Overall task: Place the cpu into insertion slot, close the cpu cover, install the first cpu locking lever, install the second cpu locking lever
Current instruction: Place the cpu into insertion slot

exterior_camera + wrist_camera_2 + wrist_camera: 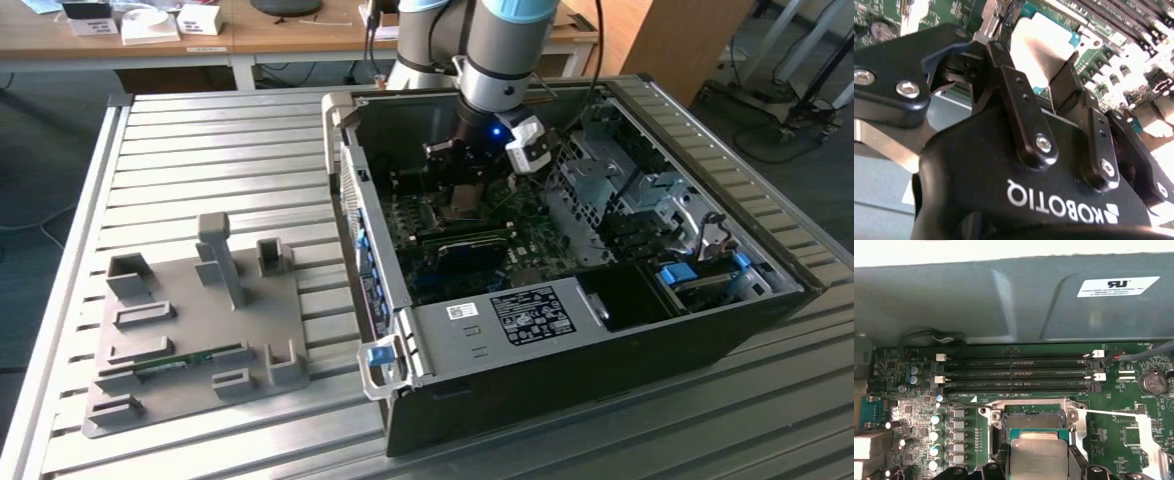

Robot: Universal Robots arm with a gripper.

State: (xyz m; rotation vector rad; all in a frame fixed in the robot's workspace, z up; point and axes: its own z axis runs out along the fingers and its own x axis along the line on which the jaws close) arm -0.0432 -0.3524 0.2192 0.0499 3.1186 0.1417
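Observation:
The cpu [1036, 460], a small square chip with a silvery top, sits between my gripper's [1037, 466] two black fingers [1000, 460]. It hangs just above the open insertion slot [1034, 421] on the green motherboard. In the second wrist view the gripper [1036, 62] is shut on the cpu [1036, 42] by two opposite edges. A bright metal plate [1150, 440] stands raised beside the socket; I cannot tell whether it is the cpu cover. A thin wire lever [1109, 413] juts out from the socket frame. In the exterior view the gripper [467, 195] reaches down inside the computer case [561, 370].
Memory slots [1014, 372] run just beyond the socket, with the grey case wall [1004, 300] behind them. A coin battery [1152, 381] and capacitors [934, 435] flank the socket. A metal drive cage [627, 190] fills the case's right. A grey fixture plate [187, 320] lies on the slatted table [200, 150].

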